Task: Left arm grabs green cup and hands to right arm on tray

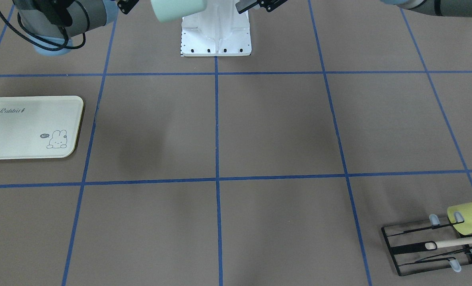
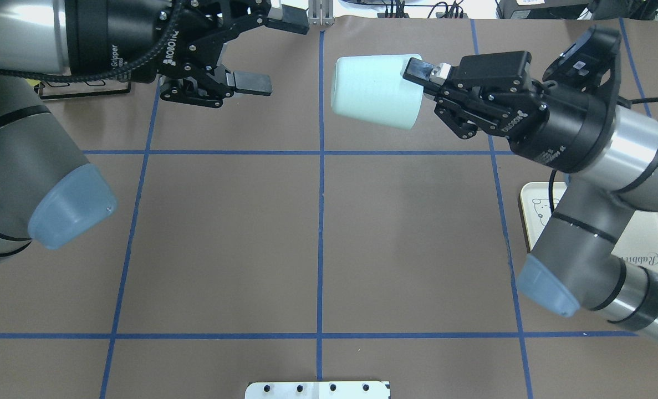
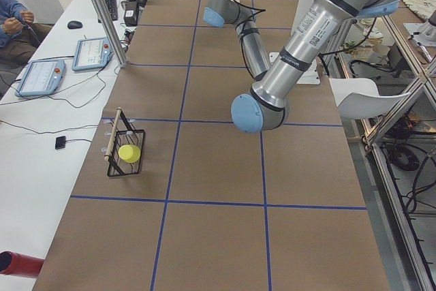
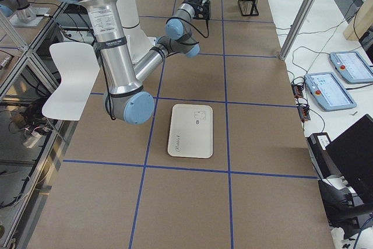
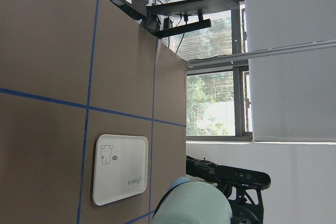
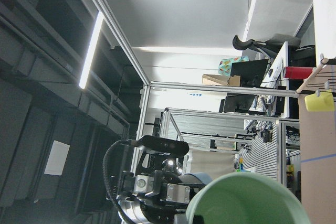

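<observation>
The green cup (image 2: 373, 91) lies on its side in the air above the far middle of the table. My right gripper (image 2: 417, 91) is shut on its wider end, with one finger (image 2: 420, 69) showing on top. My left gripper (image 2: 276, 52) is open and empty, a short gap to the cup's left, jaws pointing at it. The cup also shows in the front view (image 1: 178, 10), the left wrist view (image 5: 191, 203) and the right wrist view (image 6: 247, 200). The cream tray (image 2: 647, 233) lies flat under my right arm and is bare in the front view (image 1: 5, 135).
A black wire rack (image 1: 430, 246) with a yellow-green cup (image 1: 468, 216) and a wooden stick stands on my left side of the table, near the operators' edge. The white robot base plate (image 1: 216, 35) sits at the table's middle near edge.
</observation>
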`<act>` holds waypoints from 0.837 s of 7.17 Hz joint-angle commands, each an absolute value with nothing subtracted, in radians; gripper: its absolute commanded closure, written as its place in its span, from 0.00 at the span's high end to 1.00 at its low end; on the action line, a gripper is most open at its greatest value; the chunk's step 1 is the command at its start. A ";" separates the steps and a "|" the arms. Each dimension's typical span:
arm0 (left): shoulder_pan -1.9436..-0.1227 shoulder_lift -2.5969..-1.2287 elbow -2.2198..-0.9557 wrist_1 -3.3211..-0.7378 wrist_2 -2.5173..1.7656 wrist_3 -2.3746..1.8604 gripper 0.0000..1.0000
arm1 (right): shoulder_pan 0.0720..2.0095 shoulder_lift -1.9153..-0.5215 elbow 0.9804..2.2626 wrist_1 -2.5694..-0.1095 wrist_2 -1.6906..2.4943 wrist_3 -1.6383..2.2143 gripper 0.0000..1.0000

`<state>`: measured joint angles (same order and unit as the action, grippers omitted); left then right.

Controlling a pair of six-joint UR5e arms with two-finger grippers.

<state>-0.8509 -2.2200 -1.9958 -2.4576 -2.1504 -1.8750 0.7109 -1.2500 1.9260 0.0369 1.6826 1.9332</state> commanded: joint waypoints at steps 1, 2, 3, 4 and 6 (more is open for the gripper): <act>-0.853 -2.180 -1.974 -2.456 -2.151 -1.817 1.00 | 0.910 -1.249 1.925 -0.238 1.936 1.927 0.00; -0.857 -2.142 -1.959 -2.456 -2.151 -1.755 1.00 | 0.996 -1.244 1.924 -0.365 2.057 1.907 0.00; -0.885 -2.103 -1.948 -2.427 -2.155 -1.706 1.00 | 1.055 -1.249 1.925 -0.515 2.162 1.781 0.00; -0.909 -2.068 -1.953 -2.346 -2.160 -1.630 1.00 | 1.093 -1.247 1.927 -0.676 2.219 1.661 0.00; -0.958 -1.978 -1.959 -2.176 -2.160 -1.403 1.00 | 1.146 -1.267 1.936 -0.951 2.233 1.414 0.00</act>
<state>-0.9273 -2.0346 -1.9563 -2.2757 -2.1591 -1.5405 1.1114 -1.2551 1.9306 -0.7729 2.2159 1.5682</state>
